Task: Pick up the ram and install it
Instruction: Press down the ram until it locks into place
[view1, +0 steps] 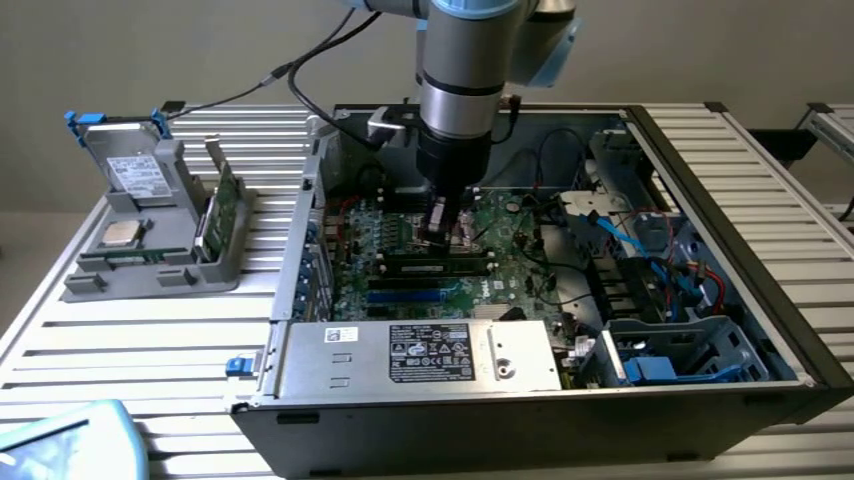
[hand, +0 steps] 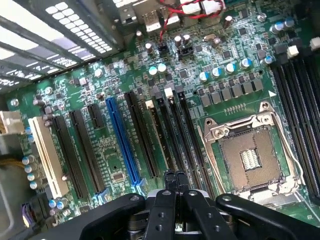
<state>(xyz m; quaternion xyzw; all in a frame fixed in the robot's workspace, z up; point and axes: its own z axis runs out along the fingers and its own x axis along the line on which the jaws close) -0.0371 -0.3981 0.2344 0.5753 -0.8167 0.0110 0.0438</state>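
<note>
Closed, fingers pressed together, the gripper (hand: 174, 176) hangs low over the motherboard (hand: 200, 65), just above one ram (view1: 430, 266) stick lying in a black slot (hand: 186, 135), one of several parallel slots. One empty CPU socket (hand: 248, 159) sits beside them. Outside the computer case (view1: 747, 190), one grey holder (view1: 127, 250) carries one upright green card (view1: 224, 205).

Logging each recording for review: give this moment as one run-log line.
hand: shut, nothing visible between fingers | position: inside open computer case, low over black memory slots | surface below: motherboard
</note>
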